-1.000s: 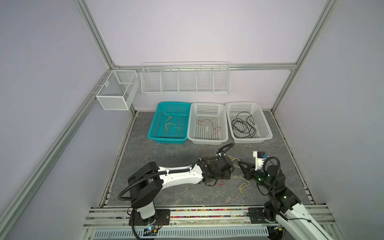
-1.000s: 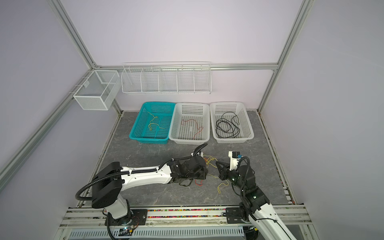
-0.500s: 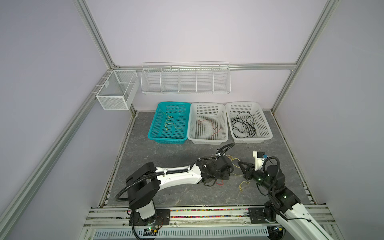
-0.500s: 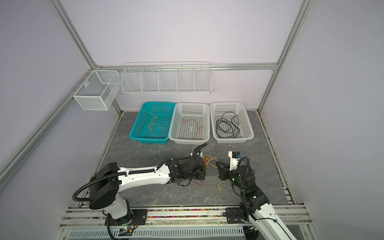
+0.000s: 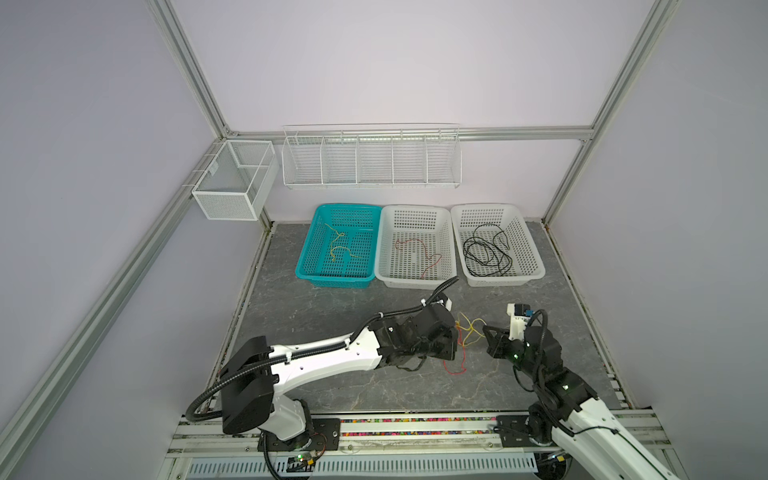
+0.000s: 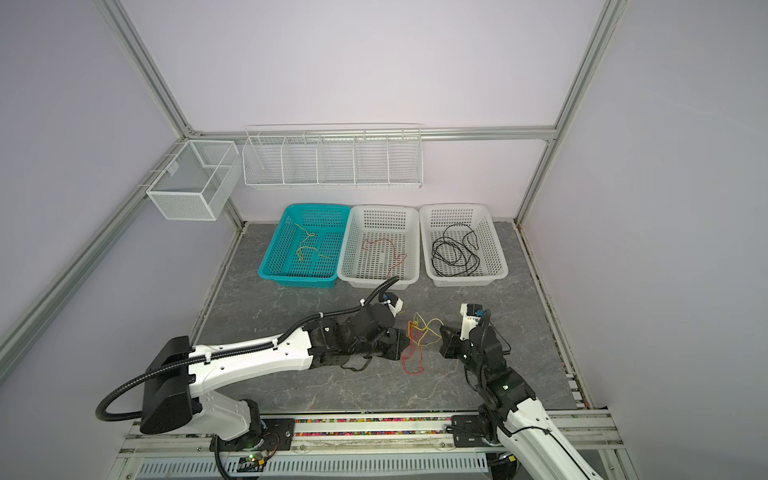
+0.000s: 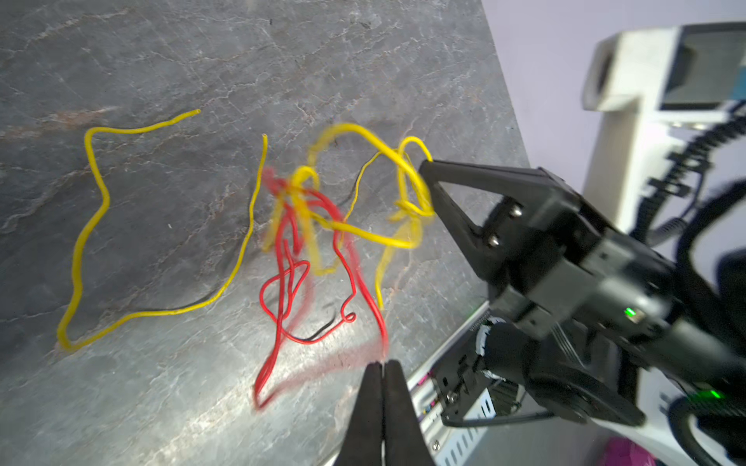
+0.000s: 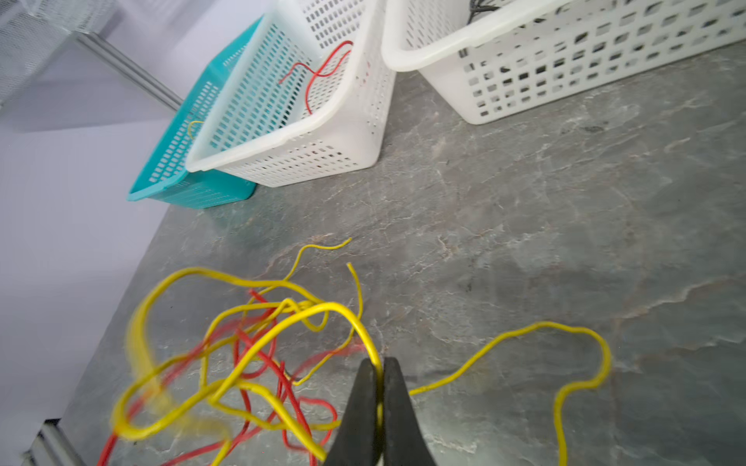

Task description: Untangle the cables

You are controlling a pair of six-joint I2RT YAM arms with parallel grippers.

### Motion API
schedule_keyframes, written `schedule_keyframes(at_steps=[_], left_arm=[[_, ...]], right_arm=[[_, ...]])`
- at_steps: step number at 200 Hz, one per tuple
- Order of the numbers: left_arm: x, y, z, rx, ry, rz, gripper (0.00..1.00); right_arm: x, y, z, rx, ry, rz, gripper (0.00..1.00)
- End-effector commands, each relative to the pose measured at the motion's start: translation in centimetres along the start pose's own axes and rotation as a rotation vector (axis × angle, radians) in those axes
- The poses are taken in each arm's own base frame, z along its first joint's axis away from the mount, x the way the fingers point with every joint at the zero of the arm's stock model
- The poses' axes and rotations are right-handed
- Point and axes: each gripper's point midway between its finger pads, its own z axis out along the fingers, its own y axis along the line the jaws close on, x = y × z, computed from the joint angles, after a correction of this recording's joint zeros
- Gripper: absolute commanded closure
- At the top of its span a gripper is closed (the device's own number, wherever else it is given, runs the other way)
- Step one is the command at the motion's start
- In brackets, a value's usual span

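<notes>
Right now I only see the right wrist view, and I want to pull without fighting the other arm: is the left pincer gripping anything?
Observer: Yes. In the left wrist view the left pincer is shut, with a red cable running into its tips.
Operator: Where is it from mine?
Observer: In a top view it faces the right pincer, with the red and yellow tangle between them.
Operator: And the black ones?
Observer: Black cables lie coiled in the rightmost white basket.
</notes>
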Motion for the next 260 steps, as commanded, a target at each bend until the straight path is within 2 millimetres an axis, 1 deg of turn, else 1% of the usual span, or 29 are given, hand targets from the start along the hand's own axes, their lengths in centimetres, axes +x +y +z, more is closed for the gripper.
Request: schedule_keyframes(at_steps=[1,17,33,48,60,71,83,101,109,121,131,145,172,185,207,235,260], left_arm=[[0.6,-0.1,-3.3,0.045,0.045,0.037,1.00],[-0.1,0.3,-6.0,0.056,0.017,0.034,1.00],[-1.2,1.9,-9.1,0.042,-0.048,0.016,1.00],[-2.2,2.7,-11.6,0.062,-0.138,0.005,1.00],[-2.3,2.7,-12.7,0.106,-0.159,-0.006,1.00],[-2.1,2.9,-12.7,0.109,-0.158,-0.010,1.00],[-1.4,3.4,-11.8,0.104,-0.132,-0.015,1.00],[-0.6,4.1,-10.5,0.094,-0.112,-0.034,0.99],[-0.5,4.3,-10.2,0.098,-0.116,-0.044,0.94],[-0.5,4.2,-10.0,0.119,-0.127,-0.052,0.81],[-0.5,4.2,-9.8,0.127,-0.131,-0.060,0.70],[-0.4,4.0,-9.5,0.150,-0.130,-0.066,0.57],[-0.5,2.9,-9.6,0.203,-0.140,-0.072,0.42],[-0.7,2.4,-10.0,0.238,-0.161,-0.086,0.35],[-0.7,2.0,-10.2,0.277,-0.179,-0.112,0.31],[-0.3,2.4,-9.4,0.276,-0.166,-0.129,0.31],[-0.2,2.9,-9.4,0.259,-0.173,-0.143,0.31]], right_arm=[[-0.1,-2.1,-0.1,0.123,-0.002,0.020,0.94],[0.1,-2.9,0.0,0.165,0.009,0.026,0.94],[0.4,-3.2,0.3,0.187,0.026,0.031,0.94],[0.6,-3.0,0.6,0.176,0.043,0.033,0.94],[0.6,-2.4,0.9,0.142,0.052,0.031,0.94],[0.6,-1.1,1.1,0.074,0.056,0.022,0.94],[0.3,0.3,1.0,-0.007,0.043,0.012,0.94],[-0.2,2.5,0.4,-0.135,0.015,-0.013,0.94],[-0.4,3.5,0.1,-0.190,0.004,-0.022,0.94],[-0.5,5.2,-0.5,-0.285,0.006,-0.023,0.94],[-0.8,7.0,-1.2,-0.375,0.011,-0.021,0.94],[-1.3,9.0,-2.1,-0.450,0.021,-0.038,0.94],[-1.1,11.7,-3.3,-0.511,0.075,-0.160,0.94],[-0.8,12.3,-3.6,-0.516,0.084,-0.204,0.94],[-0.3,13.4,-3.9,-0.546,0.090,-0.267,0.94],[0.3,15.2,-4.3,-0.614,0.112,-0.324,0.94],[1.0,16.1,-4.4,-0.647,0.121,-0.376,0.94]])
